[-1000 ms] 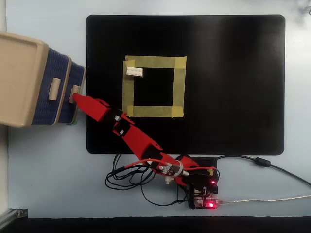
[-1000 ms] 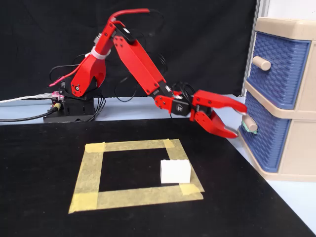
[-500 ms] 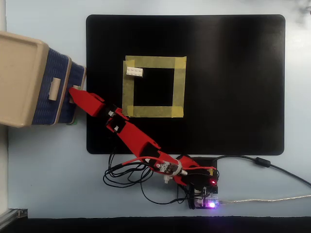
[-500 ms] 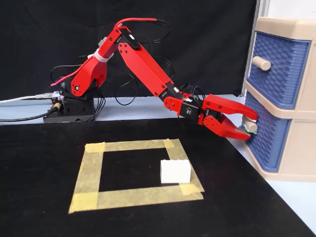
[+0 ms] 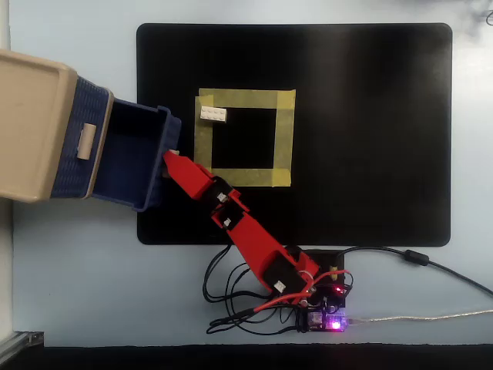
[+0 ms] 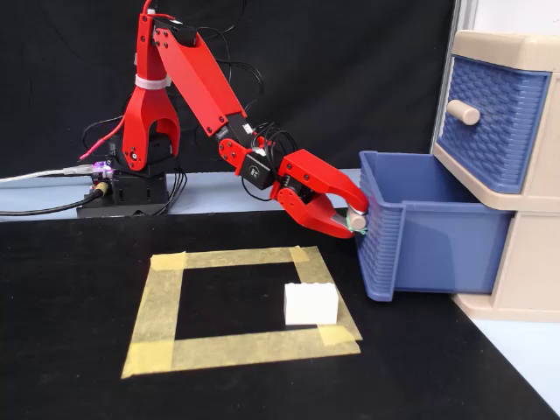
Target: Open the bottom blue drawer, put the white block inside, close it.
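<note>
Both views are evenly and softly lit, with only faint shadows. The black mat (image 5: 362, 139) shows a dim sheen toward 12 o'clock in the overhead view. Focus is mildly soft throughout.

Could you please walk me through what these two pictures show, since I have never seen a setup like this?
The red machine is a small hobby robot arm; its gripper is shut on the handle of the bottom blue drawer, which is pulled open. One picture looks straight down from above, the other from table level, facing the arm. A black mat lies on the table, with a square of yellow tape on it. The white block lies at a corner of the square, held by nothing. The upper drawer is closed.
</note>
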Action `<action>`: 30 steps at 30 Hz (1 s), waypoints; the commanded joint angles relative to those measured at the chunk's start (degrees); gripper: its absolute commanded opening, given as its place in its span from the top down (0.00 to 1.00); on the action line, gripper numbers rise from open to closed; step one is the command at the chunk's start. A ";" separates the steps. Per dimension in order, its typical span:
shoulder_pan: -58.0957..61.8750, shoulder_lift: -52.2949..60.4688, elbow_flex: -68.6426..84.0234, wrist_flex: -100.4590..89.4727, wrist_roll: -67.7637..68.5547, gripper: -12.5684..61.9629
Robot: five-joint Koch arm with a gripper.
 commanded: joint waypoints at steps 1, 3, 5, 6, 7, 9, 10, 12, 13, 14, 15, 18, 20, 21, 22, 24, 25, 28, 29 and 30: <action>-0.70 1.67 0.79 1.41 -0.53 0.37; -0.88 4.39 0.18 2.81 0.53 0.37; -0.62 9.84 -0.26 11.07 4.13 0.37; -0.44 13.18 -0.79 17.58 6.33 0.37; -0.26 16.96 -2.20 25.31 8.44 0.37; 0.53 25.14 -8.26 46.05 13.10 0.38; 1.23 27.60 -12.30 55.55 15.47 0.38; 3.43 28.13 -23.91 74.18 24.52 0.38; 4.13 26.98 -29.18 80.42 30.32 0.38; 4.92 24.87 -33.93 85.17 37.35 0.38; 5.98 21.53 -39.46 90.00 47.29 0.38; 8.79 14.77 -50.45 94.75 75.06 0.38; 10.99 13.10 -55.55 94.57 90.62 0.38; 12.22 12.30 -58.62 94.75 99.84 0.38; 12.74 10.63 -60.91 95.36 107.14 0.38; 13.27 5.27 -65.48 96.06 118.92 0.38; 13.62 2.64 -68.38 96.77 123.75 0.38; 16.08 -3.78 -77.78 104.06 139.31 0.38; 17.14 -4.83 -80.24 106.52 143.35 0.38; 18.54 -6.15 -82.88 109.69 147.66 0.38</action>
